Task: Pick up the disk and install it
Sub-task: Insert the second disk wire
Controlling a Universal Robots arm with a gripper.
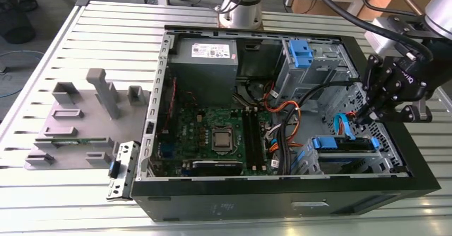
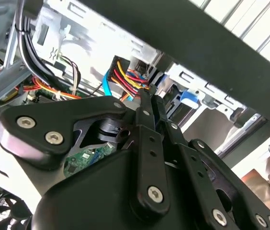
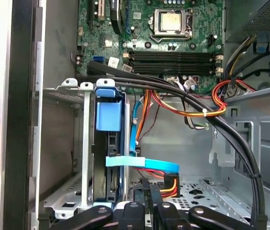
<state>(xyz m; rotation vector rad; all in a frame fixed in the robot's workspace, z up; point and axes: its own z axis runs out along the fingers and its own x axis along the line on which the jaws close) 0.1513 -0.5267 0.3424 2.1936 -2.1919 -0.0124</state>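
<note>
Inside the open computer case (image 1: 282, 193), in the lower drive cage toward the exterior view's right, the disk (image 1: 344, 144) sits on edge between its blue rails, apparently already slotted in. The hand (image 1: 369, 115) hangs just above it, apparently holding a cable, its fingers (image 2: 147, 112) nearly closed.

I judge the disk stiff and fairly dense for its size, smooth on its metal faces and sensitive to knocks (a drive dislikes being dropped), so the blue rails or the long edges look like the safest hold.

The first wrist view shows the disk's blue tab (image 3: 109, 115) and a blue flat cable (image 3: 142, 164) crossing near it, and the motherboard (image 3: 173, 33) beyond; the exterior view adds the slatted surface (image 1: 84, 24) and grey fixtures (image 1: 78, 114) outside the case.
</note>
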